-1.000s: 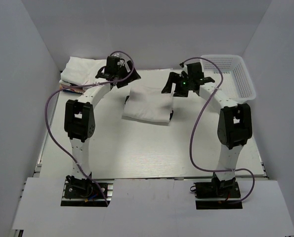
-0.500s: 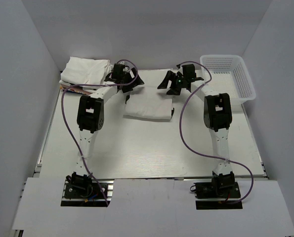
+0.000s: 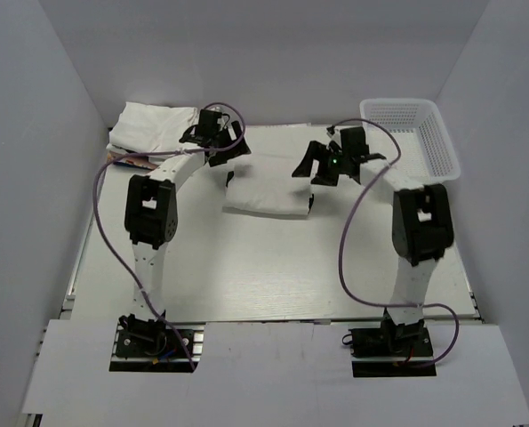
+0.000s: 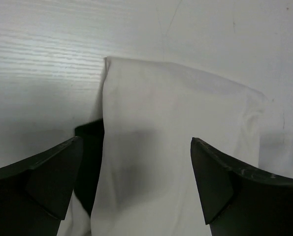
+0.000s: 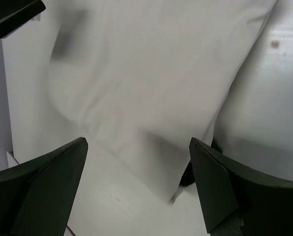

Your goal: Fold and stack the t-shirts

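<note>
White folded cloth t-shirt (image 3: 268,194) lies flat at the far centre of the pale wood-grain table (image 3: 264,267), with a sliver of dark cloth (image 4: 89,147) showing under its edge. A stack of folded whitish t-shirts (image 3: 157,124) sits at the far left corner, and a white plastic mesh basket (image 3: 442,147) stands at the far right. The left gripper (image 3: 231,153) hovers over the shirt's far left corner and the right gripper (image 3: 322,165) over its far right corner. Both point downward with fingers spread wide and nothing between them. The step in hand appears to be either one more fold or lifting the bundle onto the stack. To do it well, lower the left gripper onto the shirt's left edge while the right gripper moves away. Set one finger under all layers, including the dark edge, before closing. Close the left gripper alone, taking care that the cloth does not skew. Lift level and avoid dragging the lower layers open.
</note>
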Robot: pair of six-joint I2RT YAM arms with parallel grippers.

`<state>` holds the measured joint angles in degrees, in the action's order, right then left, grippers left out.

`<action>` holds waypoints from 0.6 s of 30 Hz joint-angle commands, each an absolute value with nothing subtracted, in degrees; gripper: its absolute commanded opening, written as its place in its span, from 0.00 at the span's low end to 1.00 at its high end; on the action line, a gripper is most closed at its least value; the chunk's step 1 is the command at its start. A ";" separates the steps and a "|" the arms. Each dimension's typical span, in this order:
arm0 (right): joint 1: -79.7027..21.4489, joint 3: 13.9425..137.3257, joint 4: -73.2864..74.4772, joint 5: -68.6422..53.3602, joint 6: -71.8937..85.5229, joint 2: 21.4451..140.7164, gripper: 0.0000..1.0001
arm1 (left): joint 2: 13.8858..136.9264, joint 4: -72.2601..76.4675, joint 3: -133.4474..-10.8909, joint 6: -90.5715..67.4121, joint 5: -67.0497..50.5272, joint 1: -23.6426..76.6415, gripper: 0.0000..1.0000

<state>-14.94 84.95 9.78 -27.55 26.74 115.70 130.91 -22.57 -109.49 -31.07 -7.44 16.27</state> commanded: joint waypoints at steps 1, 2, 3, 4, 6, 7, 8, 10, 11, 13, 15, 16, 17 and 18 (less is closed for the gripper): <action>-15.73 71.68 4.13 -24.26 24.17 103.22 0.90 | 119.28 -25.04 -103.81 -28.21 -2.38 16.96 1.00; -15.91 69.80 4.04 -23.13 24.00 101.88 0.90 | 117.79 -25.83 -101.10 -27.52 -2.37 16.96 1.00; -15.82 64.39 3.78 -22.42 24.17 97.86 0.90 | 117.77 -25.84 -99.94 -27.51 -2.37 16.96 1.00; -16.08 62.86 3.17 -22.41 24.34 96.60 0.90 | 117.77 -25.84 -98.02 -26.20 -2.90 16.96 1.00; -16.08 59.61 2.81 -22.67 24.52 92.66 0.90 | 117.77 -25.84 -97.38 -25.58 -4.83 16.96 1.00; -16.26 58.28 4.03 -22.07 24.09 91.85 0.90 | 118.90 -26.80 -97.38 -24.97 -5.53 16.96 1.00; -16.17 58.18 5.52 -21.10 23.91 90.98 0.90 | 119.79 -27.59 -97.90 -24.96 -5.54 16.96 1.00; -16.08 57.40 9.99 -18.74 22.95 88.08 0.90 | 122.33 -29.96 -99.31 -24.43 -5.54 16.96 1.00; -16.26 56.78 10.54 -18.29 22.94 86.07 0.90 | 123.04 -29.97 -99.32 -23.82 -5.54 16.96 1.00; -16.00 53.62 10.81 -18.28 22.42 82.90 0.90 | 124.36 -30.76 -99.84 -23.21 -6.32 16.96 1.00; -15.82 51.61 11.33 -17.84 22.41 80.08 0.90 | 126.03 -30.76 -99.84 -22.42 -8.08 16.96 1.00; -15.82 51.24 11.69 -16.97 22.33 79.29 0.90 | 126.56 -30.76 -99.32 -22.41 -8.69 16.96 1.00; -15.82 51.15 12.91 -15.92 22.24 77.54 0.90 | 127.08 -30.76 -99.32 -21.89 -9.92 17.48 0.97; -15.82 50.20 13.27 -15.56 22.24 77.00 0.90 | 127.09 -30.76 -99.32 -21.88 -10.63 17.49 0.94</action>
<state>-16.12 51.33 11.42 -18.28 23.53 80.18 127.70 -28.82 -99.46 -23.79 -7.35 16.64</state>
